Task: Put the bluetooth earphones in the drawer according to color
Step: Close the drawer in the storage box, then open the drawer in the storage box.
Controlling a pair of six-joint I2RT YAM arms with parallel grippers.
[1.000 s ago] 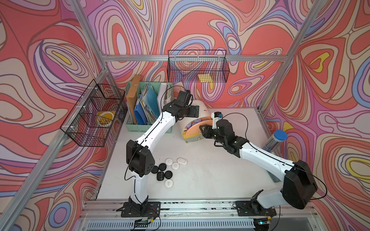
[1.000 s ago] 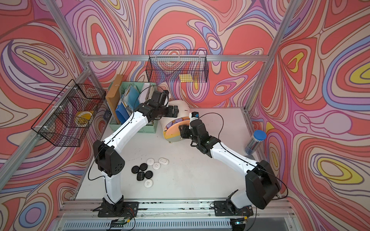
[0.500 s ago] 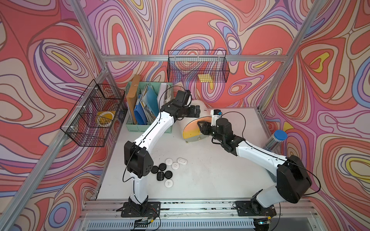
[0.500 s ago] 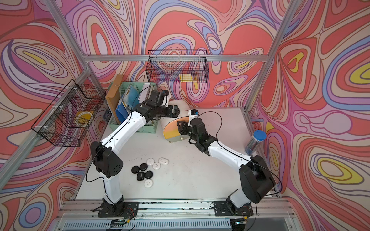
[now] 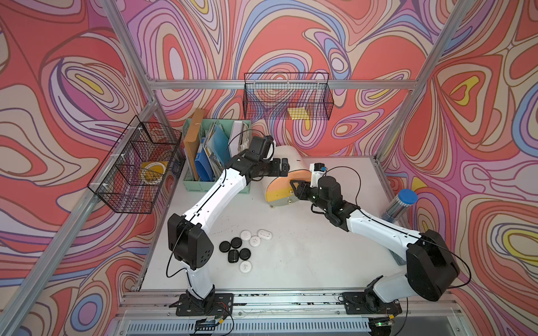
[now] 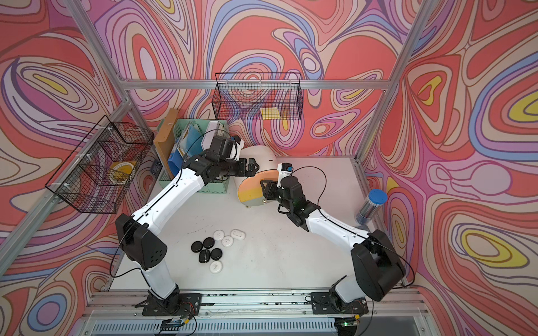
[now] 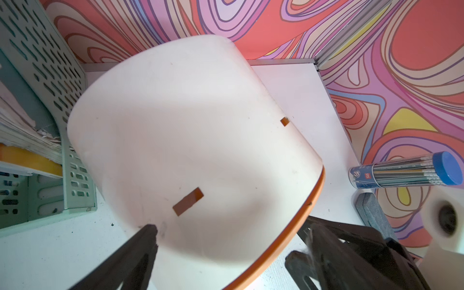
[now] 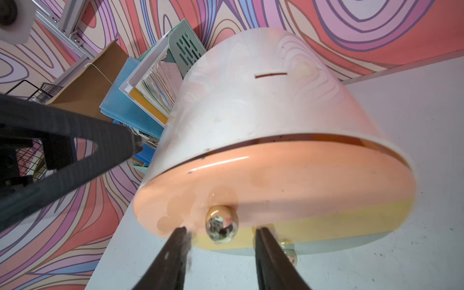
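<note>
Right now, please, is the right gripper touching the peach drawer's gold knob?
Apart. The right wrist view shows the right gripper straddling the gold knob, with a visible gap on either side.

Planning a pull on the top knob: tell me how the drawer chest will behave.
The drawer chest looks like thin, light plastic, so it may slide or tip forward. Its curved top probably gives the open left claw a poor brace. The polished gold knob could slip from the right claw.
</note>
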